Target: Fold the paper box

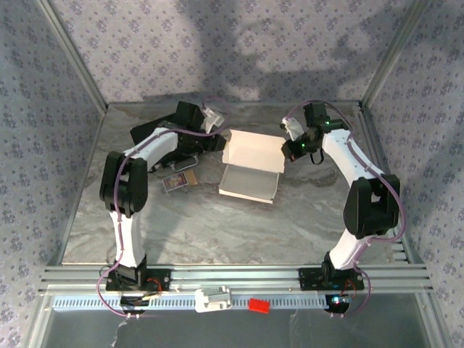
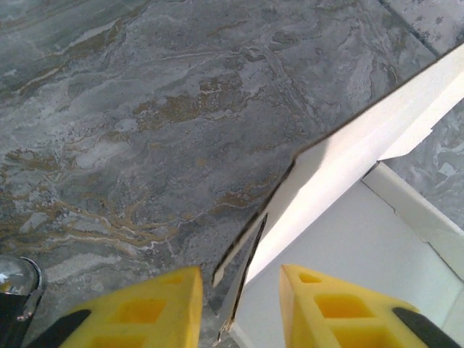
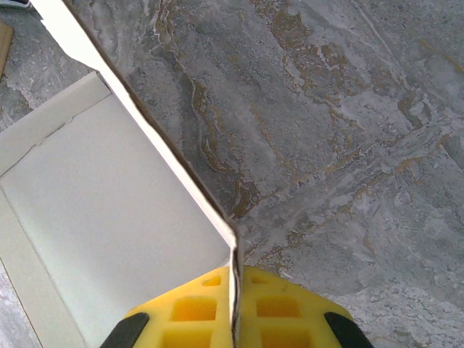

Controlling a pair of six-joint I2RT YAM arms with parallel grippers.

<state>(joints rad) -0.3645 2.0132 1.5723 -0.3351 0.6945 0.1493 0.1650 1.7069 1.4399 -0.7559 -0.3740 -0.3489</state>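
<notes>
The white paper box [image 1: 249, 181] lies half-formed in the middle of the marble table, its lid panel [image 1: 254, 148] tilted up at the back. My left gripper [image 1: 215, 142] is at the lid's left end. In the left wrist view its yellow fingers [image 2: 148, 308] stand apart, and a thin side flap [image 2: 246, 254] of the box [image 2: 348, 239] runs between them without being pinched. My right gripper [image 1: 291, 149] is at the lid's right end. There the gripper [image 3: 234, 304] is shut on the upright cardboard edge, with the box's inside [image 3: 109, 210] to its left.
A tiny printed card [image 1: 180, 181] lies left of the box, near the left arm's elbow. Patterned walls and aluminium posts close in the table on three sides. A metal rail [image 1: 232, 279] runs along the near edge, with a white part [image 1: 212, 299] and a red part [image 1: 259, 305] beyond it.
</notes>
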